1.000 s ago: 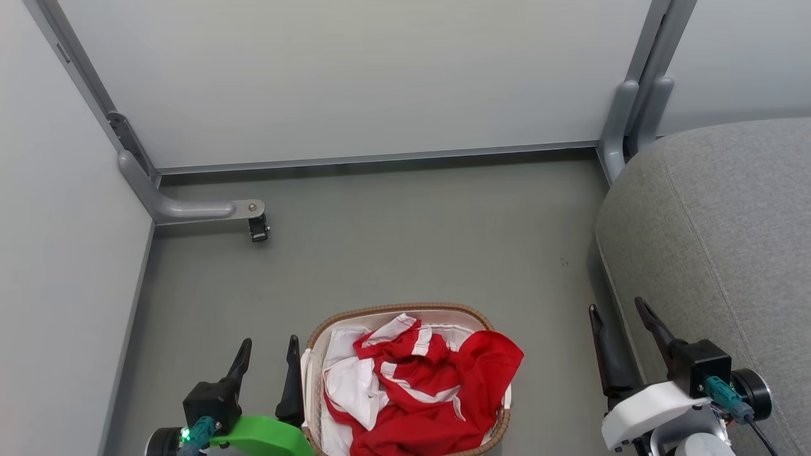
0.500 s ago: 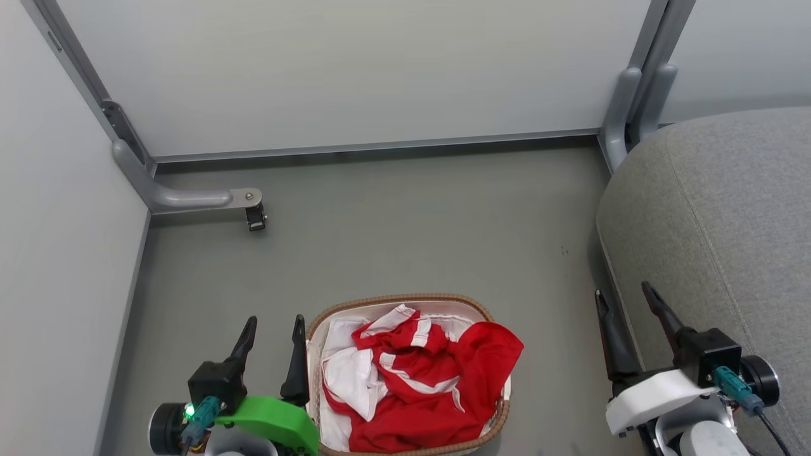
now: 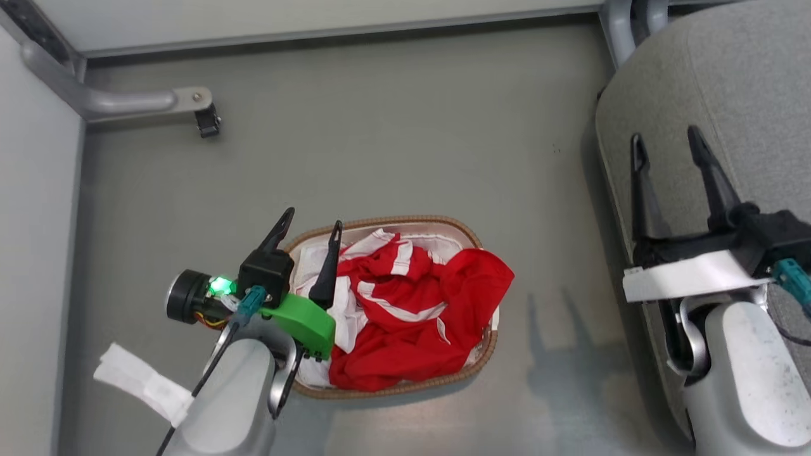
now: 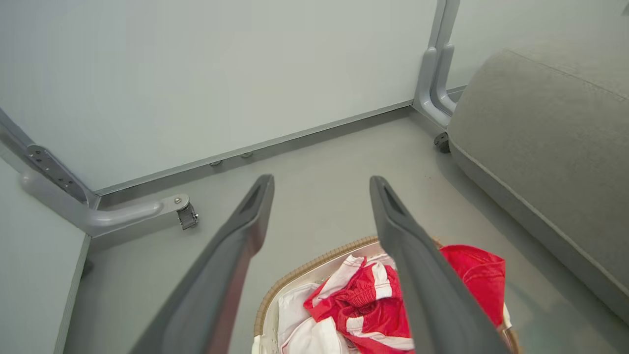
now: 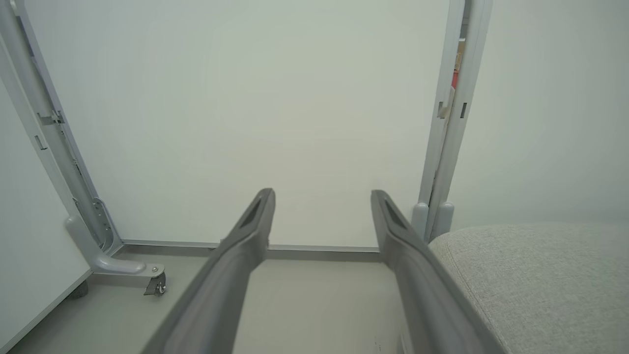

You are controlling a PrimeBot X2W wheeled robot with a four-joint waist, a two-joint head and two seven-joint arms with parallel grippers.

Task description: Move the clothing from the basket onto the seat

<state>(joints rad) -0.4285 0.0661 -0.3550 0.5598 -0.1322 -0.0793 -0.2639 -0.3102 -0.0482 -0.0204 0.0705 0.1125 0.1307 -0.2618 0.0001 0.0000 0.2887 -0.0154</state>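
Left gripper [image 3: 313,219] spread wide, empty, straddling laundry basket [image 3: 405,221] rim; red clothing [image 3: 412,316] just right of it. Right gripper [image 3: 664,134] wide open, empty, grey seat [image 3: 728,76] beneath.

Floor [image 3: 405,126]: plain grey, matte, slight glare near the bottom edge. White partition panels [image 4: 196,73] stand along its far and left sides. Grey metal foot [image 3: 127,101] at the left corner, black caster [image 3: 207,120] at its tip. Paired grey posts [image 4: 437,73] at the right corner.

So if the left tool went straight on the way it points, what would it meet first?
The left tool would likely meet the white partition panel beyond the basket, not the clothing; depth unclear.
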